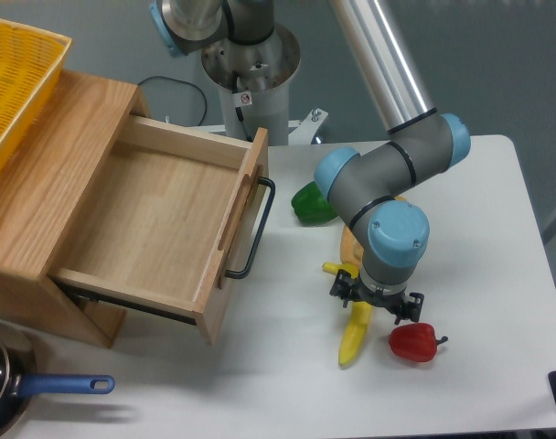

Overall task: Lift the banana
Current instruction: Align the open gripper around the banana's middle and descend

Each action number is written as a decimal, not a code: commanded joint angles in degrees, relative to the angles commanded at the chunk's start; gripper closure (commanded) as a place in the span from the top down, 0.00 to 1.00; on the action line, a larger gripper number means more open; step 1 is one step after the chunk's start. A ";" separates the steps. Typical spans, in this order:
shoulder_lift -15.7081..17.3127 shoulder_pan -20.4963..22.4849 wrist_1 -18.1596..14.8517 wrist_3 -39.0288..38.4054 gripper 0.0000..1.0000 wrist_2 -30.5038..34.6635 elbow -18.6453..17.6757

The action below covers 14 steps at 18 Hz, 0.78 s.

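Note:
The banana (355,337) is long, slim and bright yellow. It lies on the white table, running from a tip near the front up under the gripper, and a yellow end shows on the far side at the gripper's upper left. My gripper (375,302) points straight down over the banana's upper half. Its black jaws stick out on either side of the banana and look spread apart. The wrist hides the fingertips and the banana's middle.
A red pepper (413,341) lies just right of the banana, close to the gripper. A green pepper (312,203) and an orange-yellow piece (348,243) sit behind the arm. The wooden drawer (159,219) stands open at left, with a yellow basket (13,82) on top. A blue-handled pan (63,386) is at front left.

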 joint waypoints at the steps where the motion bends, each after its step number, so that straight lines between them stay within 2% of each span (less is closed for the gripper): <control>1: -0.09 -0.09 0.00 -0.09 1.00 0.00 0.00; 7: -0.79 -0.18 0.00 0.09 0.99 0.09 0.00; 12: -1.06 -0.35 0.00 0.35 0.95 0.00 0.00; 14: -1.14 -0.35 0.00 0.26 0.90 0.09 0.00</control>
